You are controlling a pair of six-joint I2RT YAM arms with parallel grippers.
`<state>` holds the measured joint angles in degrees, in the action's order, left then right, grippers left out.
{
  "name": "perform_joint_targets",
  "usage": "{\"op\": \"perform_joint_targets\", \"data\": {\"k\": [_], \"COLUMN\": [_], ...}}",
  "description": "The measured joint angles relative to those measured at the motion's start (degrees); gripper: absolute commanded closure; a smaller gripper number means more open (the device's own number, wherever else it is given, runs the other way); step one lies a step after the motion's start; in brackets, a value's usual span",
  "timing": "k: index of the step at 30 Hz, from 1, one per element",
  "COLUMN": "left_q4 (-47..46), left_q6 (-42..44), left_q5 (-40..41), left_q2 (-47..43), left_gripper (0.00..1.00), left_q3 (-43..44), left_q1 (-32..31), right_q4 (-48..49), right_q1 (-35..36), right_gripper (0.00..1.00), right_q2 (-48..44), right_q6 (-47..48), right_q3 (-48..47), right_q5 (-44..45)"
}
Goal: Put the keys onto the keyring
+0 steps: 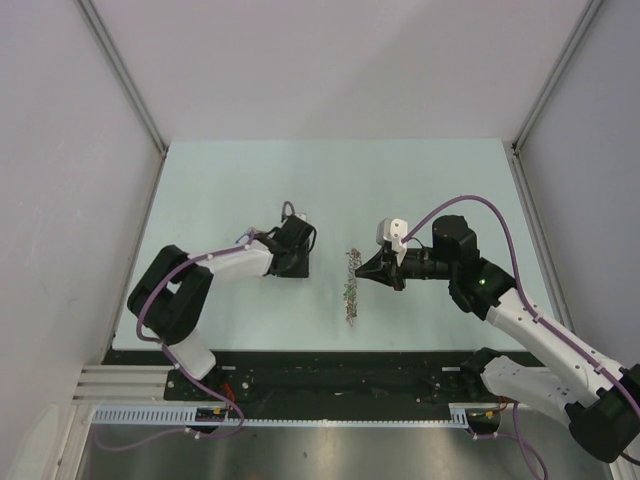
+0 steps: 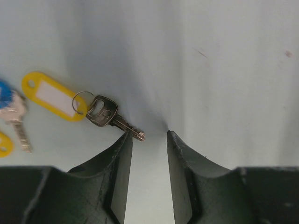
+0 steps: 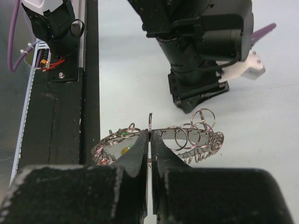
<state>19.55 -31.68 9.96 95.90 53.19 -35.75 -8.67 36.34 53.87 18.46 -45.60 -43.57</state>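
Note:
In the left wrist view a silver key (image 2: 106,114) lies flat on the table, joined by a small split ring to a yellow tag (image 2: 50,95). Its tip rests right at my left finger's tip. My left gripper (image 2: 149,135) stands open over bare table with nothing between its fingers. A second key with a blue tag (image 2: 10,108) lies at the far left edge. My right gripper (image 3: 150,135) is shut on the keyring (image 3: 187,136), pinching a thin upright ring. The keyring (image 1: 351,285) stands on edge between the right gripper (image 1: 366,270) and the left gripper (image 1: 297,264).
Another yellow tag (image 2: 3,143) peeks in at the left edge of the left wrist view. The left arm's black wrist (image 3: 201,51) stands just left of the keyring. The black base rail (image 1: 330,370) runs along the near table edge.

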Motion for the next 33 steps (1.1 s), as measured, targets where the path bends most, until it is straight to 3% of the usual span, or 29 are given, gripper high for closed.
{"op": "perform_joint_targets", "data": {"k": [9, 19, 33], "left_q4": [3.5, 6.2, 6.2], "left_q6": [0.7, 2.1, 3.7], "left_q5": [-1.8, 2.4, 1.2], "left_q2": [-1.3, -5.4, -1.1], "left_gripper": [0.57, 0.57, 0.66], "left_q3": [0.6, 4.4, 4.4], "left_q1": [-4.8, -0.3, 2.7], "right_q4": [0.0, 0.0, 0.0], "right_q1": [-0.1, -0.5, -0.6], "right_gripper": [1.0, 1.0, 1.0], "right_q2": [0.0, -0.1, -0.1], "right_q6": [0.0, 0.0, 0.0], "right_q3": [0.0, 0.0, 0.0], "right_q5": [0.0, 0.0, 0.0]}}
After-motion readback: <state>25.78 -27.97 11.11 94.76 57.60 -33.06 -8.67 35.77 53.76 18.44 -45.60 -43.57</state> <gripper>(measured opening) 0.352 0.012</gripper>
